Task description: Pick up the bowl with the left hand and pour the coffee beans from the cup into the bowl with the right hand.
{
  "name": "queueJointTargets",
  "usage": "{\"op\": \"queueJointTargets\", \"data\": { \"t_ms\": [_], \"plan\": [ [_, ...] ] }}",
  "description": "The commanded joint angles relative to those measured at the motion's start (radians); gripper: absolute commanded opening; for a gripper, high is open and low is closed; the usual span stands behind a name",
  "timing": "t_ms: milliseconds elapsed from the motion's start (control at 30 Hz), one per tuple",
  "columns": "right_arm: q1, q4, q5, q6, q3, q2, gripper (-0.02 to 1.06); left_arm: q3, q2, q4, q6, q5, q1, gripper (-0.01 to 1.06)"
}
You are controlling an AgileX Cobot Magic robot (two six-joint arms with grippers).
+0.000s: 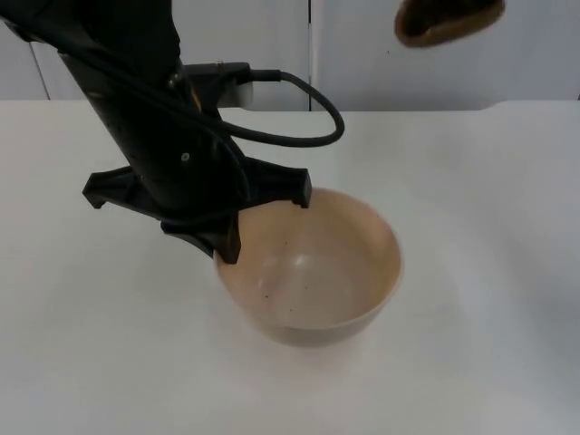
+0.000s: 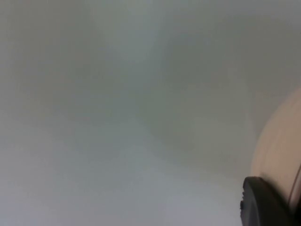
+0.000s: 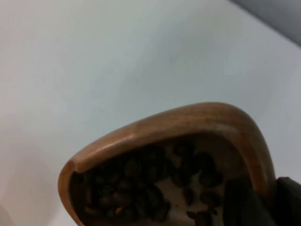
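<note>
A beige bowl (image 1: pixel 313 272) sits low over the white table at the centre, with a few dark specks inside. My left gripper (image 1: pixel 227 243) is shut on the bowl's left rim; the bowl's pale wall (image 2: pixel 282 150) also shows in the left wrist view beside a black fingertip (image 2: pixel 263 202). A brown wooden cup (image 1: pixel 447 20) hangs high at the back right, above the table. In the right wrist view the cup (image 3: pixel 188 127) is tilted, holding dark coffee beans (image 3: pixel 150 183), and my right gripper's black fingertip (image 3: pixel 242 202) is clamped on its rim.
The white table (image 1: pixel 489 272) stretches around the bowl and ends at a grey partition wall (image 1: pixel 272 45) at the back.
</note>
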Motion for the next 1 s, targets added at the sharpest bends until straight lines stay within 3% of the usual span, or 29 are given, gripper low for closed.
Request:
{"op": "queueJointTargets", "data": {
  "t_ms": [0, 333, 967],
  "plan": [
    [0.005, 0.005, 0.007, 0.006, -0.001, -0.053, 0.0, 0.001, -0.01, -0.008, -0.008, -0.013, -0.003, 0.0],
    [0.005, -0.006, 0.007, 0.03, 0.029, -0.168, 0.0, 0.001, -0.01, -0.008, -0.008, -0.03, -0.003, 0.0],
    [0.022, -0.006, 0.007, 0.063, 0.481, -0.314, 0.0, 0.001, -0.01, -0.134, -0.008, -0.073, -0.003, 0.0]
  ]
}}
